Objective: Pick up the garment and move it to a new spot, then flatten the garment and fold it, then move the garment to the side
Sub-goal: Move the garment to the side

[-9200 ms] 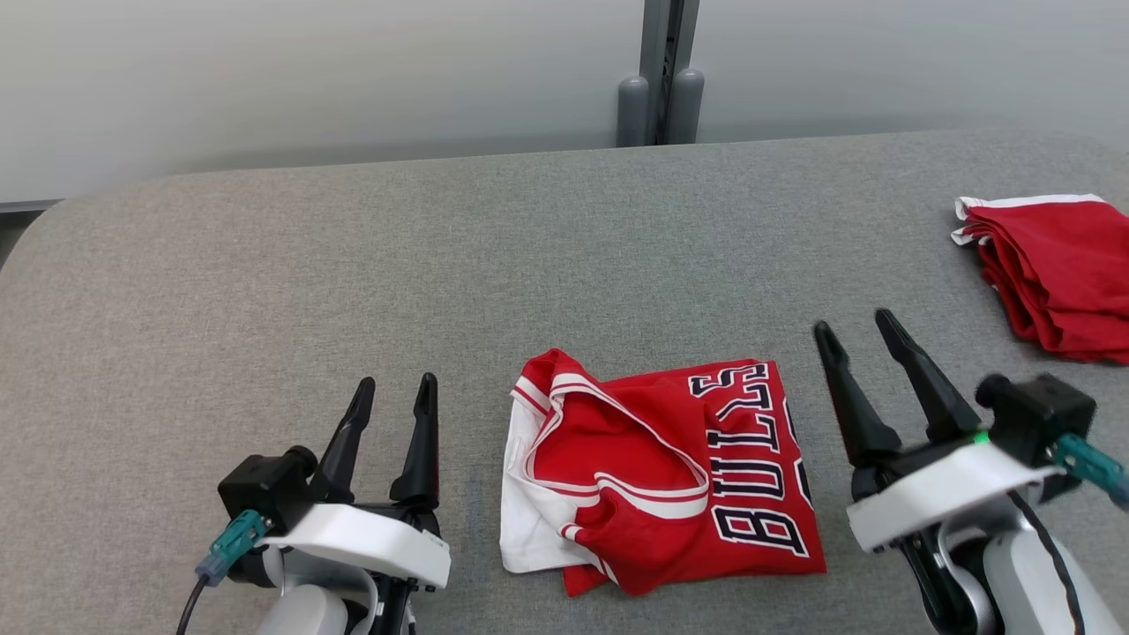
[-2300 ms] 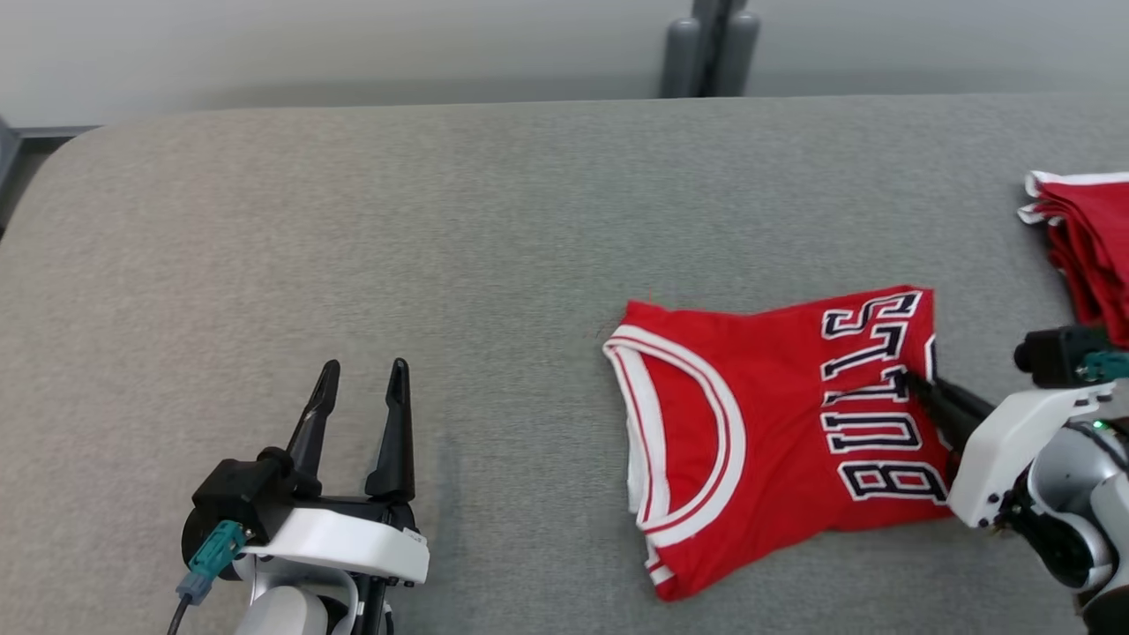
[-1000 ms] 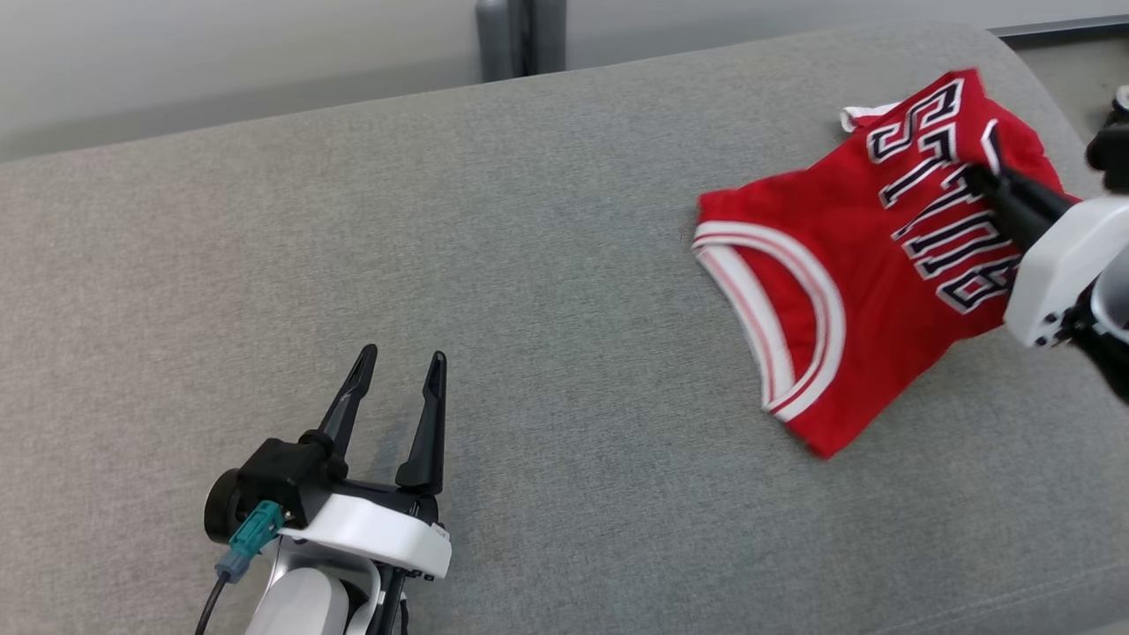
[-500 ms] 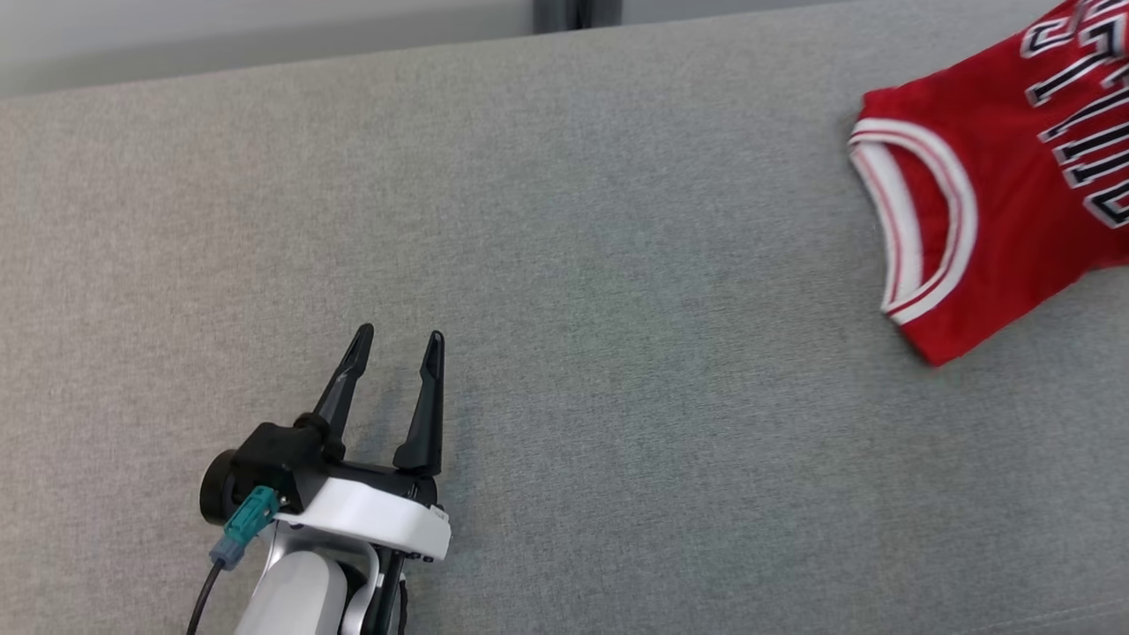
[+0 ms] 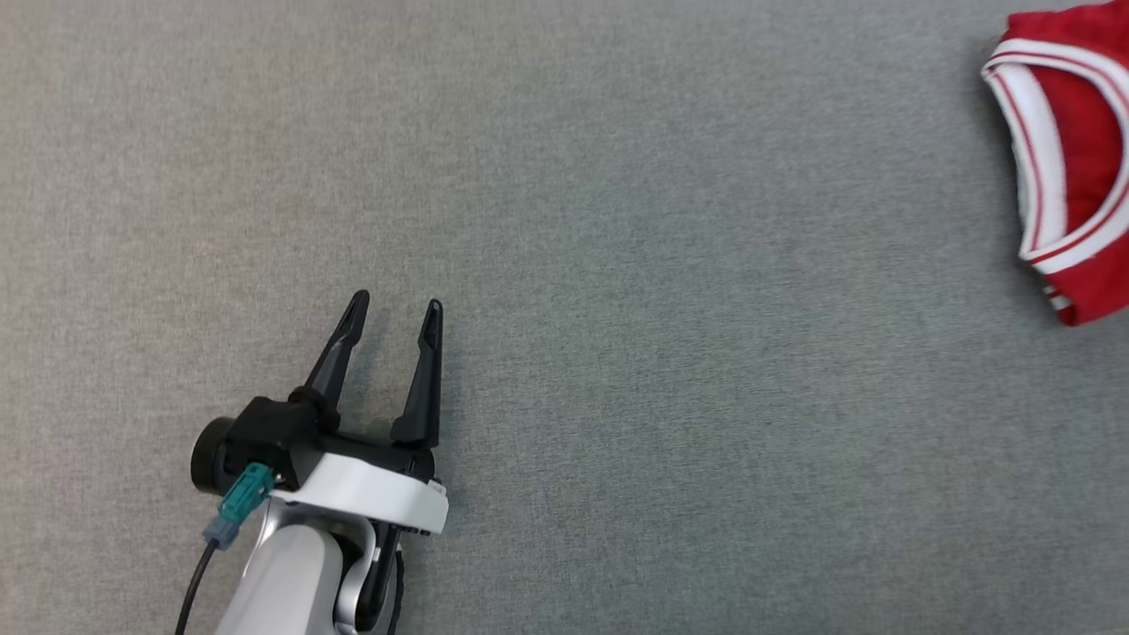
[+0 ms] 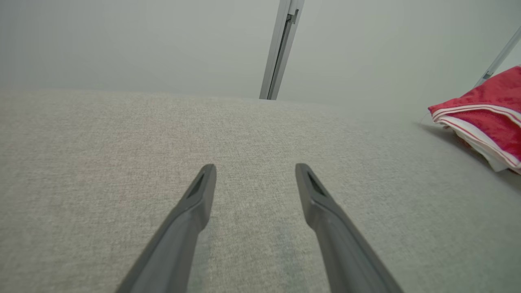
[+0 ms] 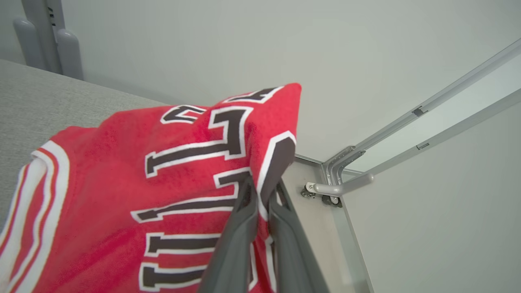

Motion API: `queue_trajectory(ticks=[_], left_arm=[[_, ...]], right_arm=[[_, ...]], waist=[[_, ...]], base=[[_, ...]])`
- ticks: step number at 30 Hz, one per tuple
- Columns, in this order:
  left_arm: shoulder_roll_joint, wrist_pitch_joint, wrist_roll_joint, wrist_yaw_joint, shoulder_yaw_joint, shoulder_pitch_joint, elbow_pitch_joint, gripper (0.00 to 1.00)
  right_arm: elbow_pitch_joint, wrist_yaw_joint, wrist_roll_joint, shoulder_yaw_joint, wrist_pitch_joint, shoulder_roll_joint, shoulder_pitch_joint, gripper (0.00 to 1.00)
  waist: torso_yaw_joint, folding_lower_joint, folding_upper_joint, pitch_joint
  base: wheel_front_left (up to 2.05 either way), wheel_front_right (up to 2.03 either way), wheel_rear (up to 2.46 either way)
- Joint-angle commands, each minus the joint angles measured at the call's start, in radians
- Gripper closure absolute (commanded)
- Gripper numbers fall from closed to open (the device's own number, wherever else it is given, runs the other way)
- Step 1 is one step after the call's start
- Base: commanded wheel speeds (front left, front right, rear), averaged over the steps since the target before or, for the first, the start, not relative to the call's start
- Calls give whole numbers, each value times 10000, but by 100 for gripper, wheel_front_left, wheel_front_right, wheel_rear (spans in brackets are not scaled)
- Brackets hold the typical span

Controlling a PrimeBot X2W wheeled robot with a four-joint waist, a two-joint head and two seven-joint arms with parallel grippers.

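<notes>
The garment is a folded red jersey (image 5: 1080, 176) with white trim and black-and-white letters. It lies at the far right edge of the head view, cut off by the frame. In the right wrist view my right gripper (image 7: 263, 188) is shut on a fold of the jersey (image 7: 134, 179) by the lettering, and the cloth hangs lifted near the surface's far right end. My left gripper (image 5: 394, 309) is open at the lower left over bare surface. Nothing is between its fingers (image 6: 195, 203), and the jersey's trimmed edge (image 6: 484, 118) is far to its right.
The grey fabric-covered surface (image 5: 617, 265) stretches wide between the left gripper and the jersey. A metal post (image 6: 281, 49) stands against the pale wall behind. Beyond the surface's right end are metal frame rails (image 7: 346, 179) and floor.
The right gripper has carried the jersey from the middle off to the right. The camera has turned and tipped down, so the wall has left the picture. The left gripper stays open and has moved lower.
</notes>
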Motion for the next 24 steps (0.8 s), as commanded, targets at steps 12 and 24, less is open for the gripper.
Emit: queue_trajectory(ticks=[12,24], left_arm=[[50,6,369,-103,154,-542,-228,0],[77,20,558,-132,351,-438,-142,0]], right_arm=[[2203,-4,-3149,-1202,-398,-104,-1077,100],[3010,-4,-5151,-2986,-1678,757,-1229,0]], waist=[[442,-1,0,1271],[442,-1,0,1495]], base=[[0,0,0],[0,0,0]])
